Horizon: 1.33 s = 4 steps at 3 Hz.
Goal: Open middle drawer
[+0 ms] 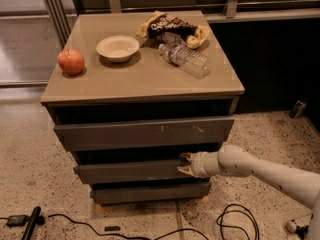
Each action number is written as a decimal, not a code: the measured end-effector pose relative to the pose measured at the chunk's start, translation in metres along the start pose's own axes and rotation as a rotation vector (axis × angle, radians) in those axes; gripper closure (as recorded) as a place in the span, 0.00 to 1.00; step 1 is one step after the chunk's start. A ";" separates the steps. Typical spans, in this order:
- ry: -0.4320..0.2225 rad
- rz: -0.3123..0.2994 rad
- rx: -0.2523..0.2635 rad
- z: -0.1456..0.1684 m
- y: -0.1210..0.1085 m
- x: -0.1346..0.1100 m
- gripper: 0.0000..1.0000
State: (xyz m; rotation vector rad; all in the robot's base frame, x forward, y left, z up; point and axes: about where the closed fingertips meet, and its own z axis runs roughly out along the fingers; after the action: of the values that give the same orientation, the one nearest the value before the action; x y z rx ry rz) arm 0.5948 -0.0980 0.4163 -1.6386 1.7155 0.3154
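Middle drawer (130,171) slightly out; gripper (185,164) at its right end, fingers (186,157) spread, under scratched top drawer (145,132).

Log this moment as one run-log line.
gripper at top edge of middle drawer, right end | its interior not showing | on cabinet top: apple, bowl, chip bag, water bottle

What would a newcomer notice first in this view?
The pale arm reaching in from the right, its gripper at the right end of the middle drawer. Next, the red apple on the cabinet top's left side, with a bowl, chip bag and lying water bottle further right.
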 end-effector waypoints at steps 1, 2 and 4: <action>0.000 0.000 0.000 -0.004 -0.002 -0.003 0.93; 0.000 0.000 0.000 -0.007 -0.003 -0.007 1.00; -0.036 -0.104 0.139 -0.043 0.005 -0.039 1.00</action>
State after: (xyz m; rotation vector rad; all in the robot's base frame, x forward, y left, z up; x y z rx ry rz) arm 0.5726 -0.0952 0.4702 -1.6044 1.5830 0.1711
